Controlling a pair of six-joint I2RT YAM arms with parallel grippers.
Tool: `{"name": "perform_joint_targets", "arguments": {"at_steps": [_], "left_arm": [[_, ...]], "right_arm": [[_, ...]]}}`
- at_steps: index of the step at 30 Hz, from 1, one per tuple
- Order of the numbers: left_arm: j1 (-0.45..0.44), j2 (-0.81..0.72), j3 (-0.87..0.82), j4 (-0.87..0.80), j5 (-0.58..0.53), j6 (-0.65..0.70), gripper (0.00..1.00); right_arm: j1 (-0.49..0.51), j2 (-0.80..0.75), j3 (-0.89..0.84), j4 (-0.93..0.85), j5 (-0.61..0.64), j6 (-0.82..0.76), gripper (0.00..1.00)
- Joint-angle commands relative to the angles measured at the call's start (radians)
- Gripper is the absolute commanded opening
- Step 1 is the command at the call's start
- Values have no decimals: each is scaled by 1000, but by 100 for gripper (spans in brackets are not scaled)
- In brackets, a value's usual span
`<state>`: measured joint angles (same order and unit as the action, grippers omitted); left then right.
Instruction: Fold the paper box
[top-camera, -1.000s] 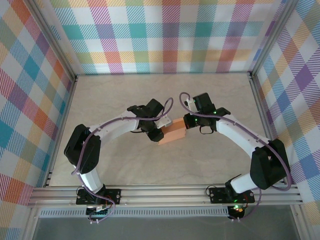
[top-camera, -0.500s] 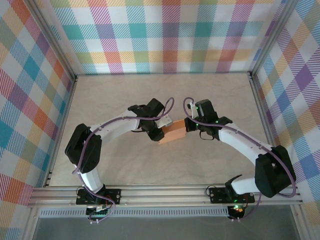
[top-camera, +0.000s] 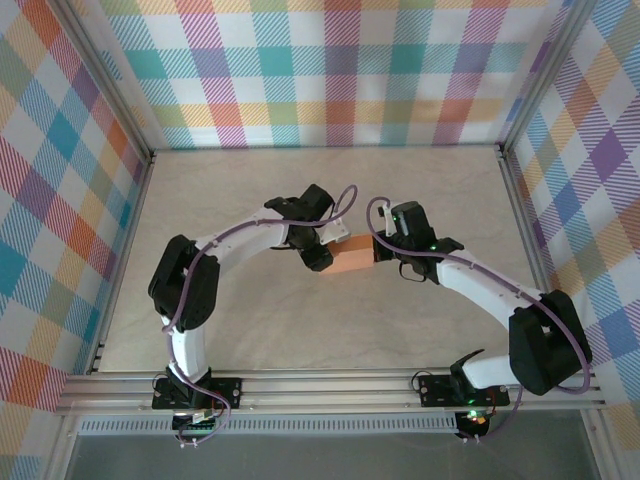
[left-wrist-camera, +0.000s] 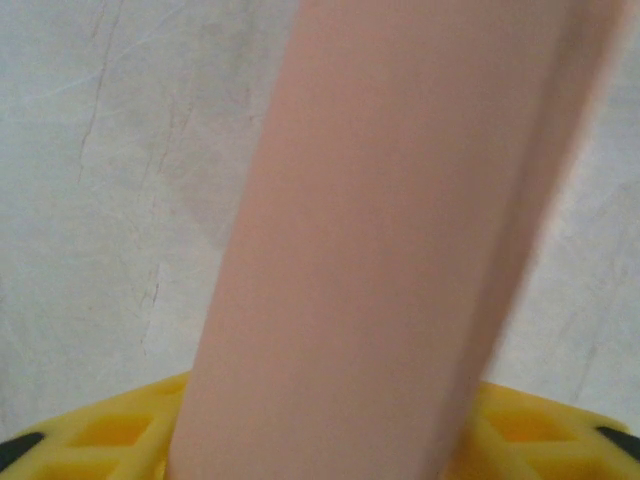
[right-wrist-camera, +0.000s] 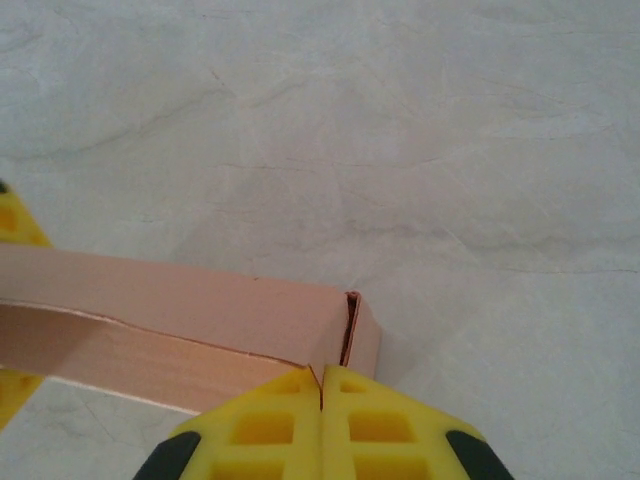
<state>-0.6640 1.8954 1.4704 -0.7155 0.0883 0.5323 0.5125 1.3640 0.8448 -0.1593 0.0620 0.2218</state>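
Observation:
The paper box (top-camera: 352, 259) is a small salmon-orange rectangular box held above the table between my two grippers. My left gripper (top-camera: 322, 256) is at its left end. In the left wrist view the box (left-wrist-camera: 400, 200) runs up the middle and hides the inner faces of the yellow fingers (left-wrist-camera: 110, 430) on either side, so a grip does not show. My right gripper (top-camera: 377, 250) is at the box's right end. In the right wrist view the right gripper (right-wrist-camera: 321, 372) is shut, its tips against the corner of the box (right-wrist-camera: 180, 310), where an end flap stands slightly ajar.
The pale marbled table (top-camera: 230, 320) is ringed by an aluminium frame (top-camera: 330, 390) and checked fabric walls (top-camera: 330, 80). Both arms arch in from the near edge and meet at the middle.
The box has shifted a little up and to the right. The left arm's elbow has swung inward and its gripper followed the box. The right gripper stayed at the box's end.

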Motion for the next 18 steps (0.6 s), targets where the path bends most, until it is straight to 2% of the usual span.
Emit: {"name": "perform_joint_targets", "arguments": {"at_steps": [1, 6, 12, 18], "left_arm": [[4, 5, -13, 26, -23, -25, 61], [-3, -47, -39, 51, -15, -46, 70], [-6, -121, -76, 74, -10, -74, 86], [-6, -232, -170, 130, 11, -101, 91]], "right_arm": [[21, -18, 1, -37, -26, 1, 0], [25, -9, 28, -70, -3, -6, 0], [32, -3, 39, -87, 21, -2, 0], [35, 3, 53, -104, 40, -2, 0]]}}
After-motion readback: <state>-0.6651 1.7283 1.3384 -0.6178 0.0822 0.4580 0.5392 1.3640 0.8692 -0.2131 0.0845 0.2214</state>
